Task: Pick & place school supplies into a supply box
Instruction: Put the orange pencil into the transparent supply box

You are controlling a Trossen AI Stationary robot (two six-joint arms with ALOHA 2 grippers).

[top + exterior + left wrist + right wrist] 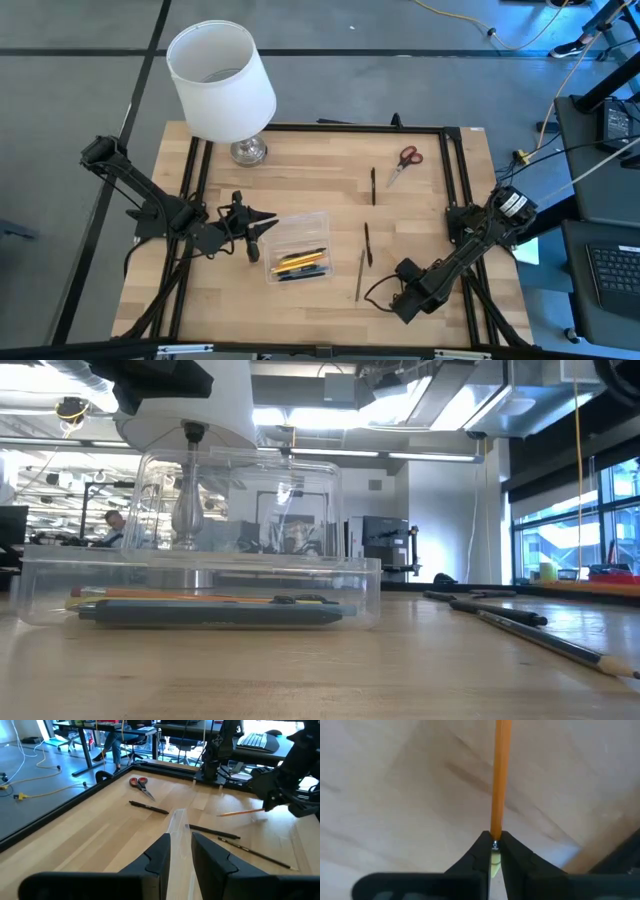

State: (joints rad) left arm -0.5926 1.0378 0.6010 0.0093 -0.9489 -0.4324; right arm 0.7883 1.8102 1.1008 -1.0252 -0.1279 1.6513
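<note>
The clear supply box lies left of the table's middle with several pencils in it; its lid stands up. My left gripper is at the box's left side, slightly open. My right gripper, near the front right, is shut on an orange pencil. Red-handled scissors, two dark pens and a thin pencil lie flat on the wood. My left gripper has nothing between its two fingers, coming nearly level from the table's left. My right gripper pinches the orange pencil at its eraser end, on the metal band, only at the fingers' free ends. The fingers point steeply down. The pencil sticks out past them toward the box; whether its far tip rests on the table, I cannot tell.
A lamp with a white shade stands at the table's far left corner. A black frame rail runs round the tabletop. Bare wood lies between the box and the scissors.
</note>
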